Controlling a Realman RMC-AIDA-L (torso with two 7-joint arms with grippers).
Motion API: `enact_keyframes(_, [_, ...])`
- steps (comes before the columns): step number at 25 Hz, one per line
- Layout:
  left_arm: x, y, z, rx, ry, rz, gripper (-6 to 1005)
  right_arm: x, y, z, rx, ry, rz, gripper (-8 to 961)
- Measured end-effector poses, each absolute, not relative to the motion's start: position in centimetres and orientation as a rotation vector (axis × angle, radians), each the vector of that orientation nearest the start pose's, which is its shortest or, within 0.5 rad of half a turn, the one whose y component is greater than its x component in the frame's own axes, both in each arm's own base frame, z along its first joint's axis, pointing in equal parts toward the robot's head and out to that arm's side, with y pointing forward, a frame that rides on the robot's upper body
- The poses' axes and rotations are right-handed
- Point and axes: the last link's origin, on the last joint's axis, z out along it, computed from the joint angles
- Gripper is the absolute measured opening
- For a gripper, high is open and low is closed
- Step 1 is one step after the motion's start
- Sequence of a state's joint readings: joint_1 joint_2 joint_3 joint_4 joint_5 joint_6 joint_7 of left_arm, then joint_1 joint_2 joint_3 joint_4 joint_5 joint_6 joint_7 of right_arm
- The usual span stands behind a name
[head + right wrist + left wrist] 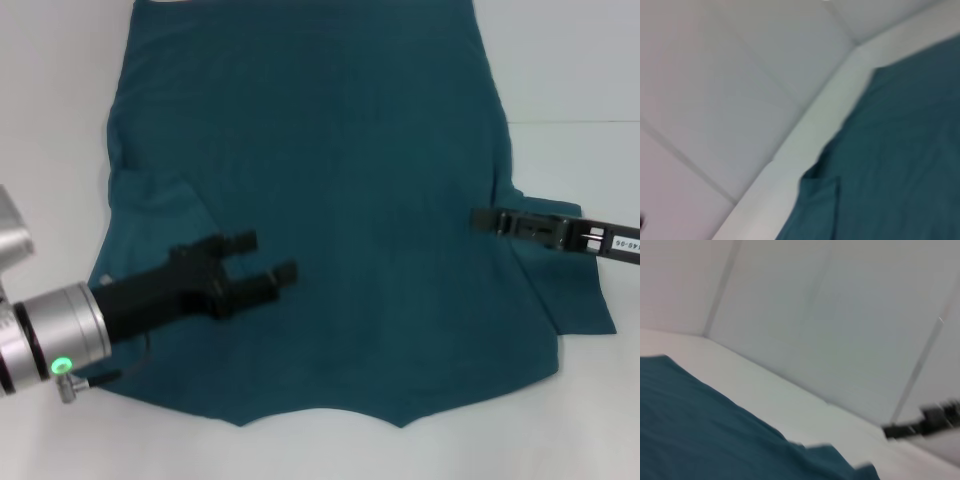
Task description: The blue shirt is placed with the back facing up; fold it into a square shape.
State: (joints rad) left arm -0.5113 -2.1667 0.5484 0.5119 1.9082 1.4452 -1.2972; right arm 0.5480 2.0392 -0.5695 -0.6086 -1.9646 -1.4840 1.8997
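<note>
The blue shirt (330, 190) lies spread flat on the white table, plain side up, with its neck end toward me. My left gripper (268, 257) hovers over the shirt's near-left part, open, with nothing between its fingers. At the shirt's right edge my right gripper (482, 220) reaches in by the sleeve (570, 300), seen edge-on. The left wrist view shows the shirt (705, 430) and, farther off, the right gripper (927, 422). The shirt (890, 165), the table edge and the white panel walls appear in the right wrist view.
White table surface (60, 120) surrounds the shirt on the left, right and near sides. White panel walls (830, 315) rise behind the table.
</note>
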Motion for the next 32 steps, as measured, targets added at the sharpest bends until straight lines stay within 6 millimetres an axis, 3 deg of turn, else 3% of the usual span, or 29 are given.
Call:
enact_keyframes(7, [-26.3,31.2,-5.5,-2.652,-0.658,-0.793,858,30.3,34.6,3.5,-2.133,1.645,0.909,916])
enact_keyframes(14, [-26.3,30.9,-5.7,-2.678,-0.637,-0.781,858,32.9,33.7,4.5,-1.928,1.797,0.926,916])
enact_keyframes(24, [-26.3,31.0,-5.7,-2.696,-0.623,-0.748,858,34.8,34.3,6.5,-1.794,1.876,0.835,915])
enact_keyframes(32, [-26.5,30.8,-5.8,-2.692,-0.635,-0.748,858,35.4,35.4,6.4,-1.777,1.843,0.712,914])
